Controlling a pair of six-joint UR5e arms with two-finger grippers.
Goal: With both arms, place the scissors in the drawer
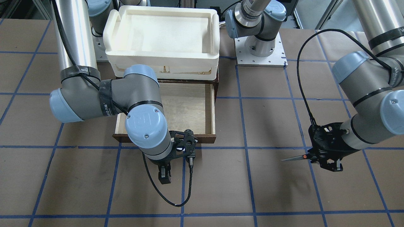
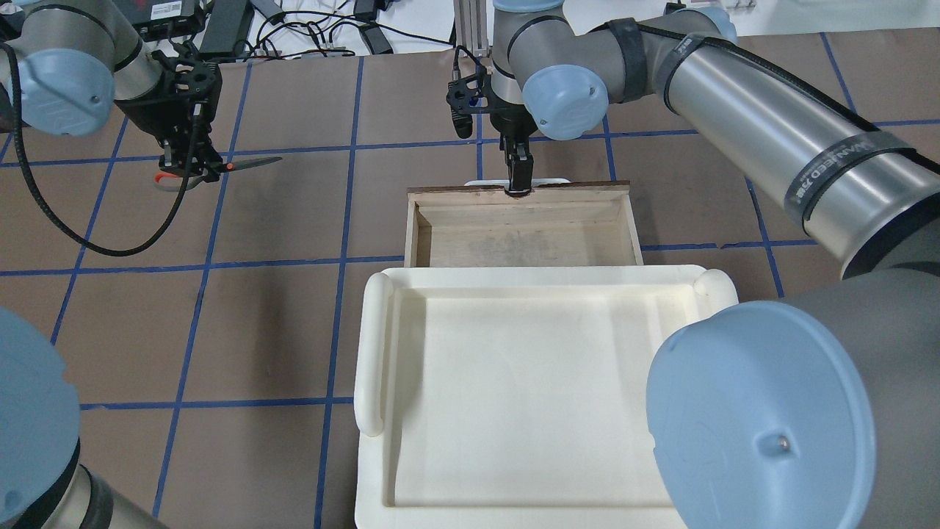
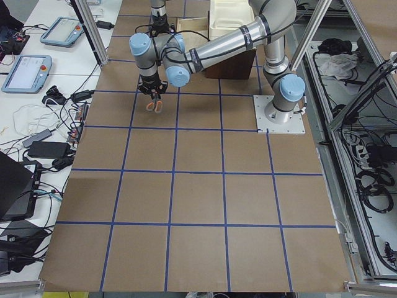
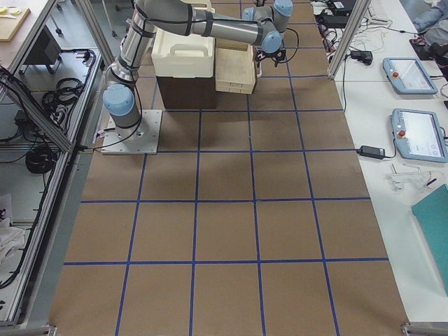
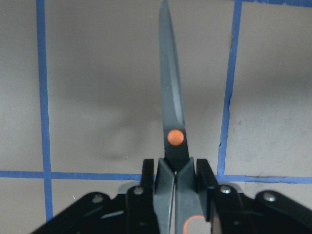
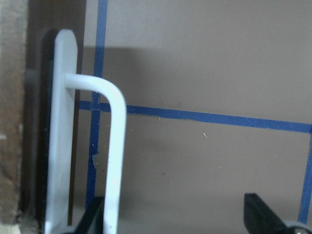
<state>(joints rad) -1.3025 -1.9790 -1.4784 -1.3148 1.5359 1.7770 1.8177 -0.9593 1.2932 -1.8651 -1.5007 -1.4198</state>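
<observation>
My left gripper (image 1: pixel 325 156) (image 2: pixel 187 158) is shut on the scissors (image 1: pixel 296 157) (image 2: pixel 246 162), gripping just behind the orange pivot and holding them above the table, blades level. In the left wrist view the closed blades (image 5: pixel 173 112) point away from the pads (image 5: pixel 146 178). The drawer (image 1: pixel 189 107) (image 2: pixel 521 239) is pulled open and its pale interior is bare. My right gripper (image 1: pixel 164 173) (image 2: pixel 518 176) is open at the drawer's front. The white bar handle (image 6: pixel 114 156) lies just inside one finger (image 6: pixel 92 219), with no visible grip.
A cream-white plastic tray (image 1: pixel 109 53) (image 2: pixel 371 353) sits on top of the dark cabinet behind the drawer. Brown table paper with blue tape lines lies between the scissors and the drawer. The right arm's wrist (image 1: pixel 148 126) hangs over the drawer's front edge.
</observation>
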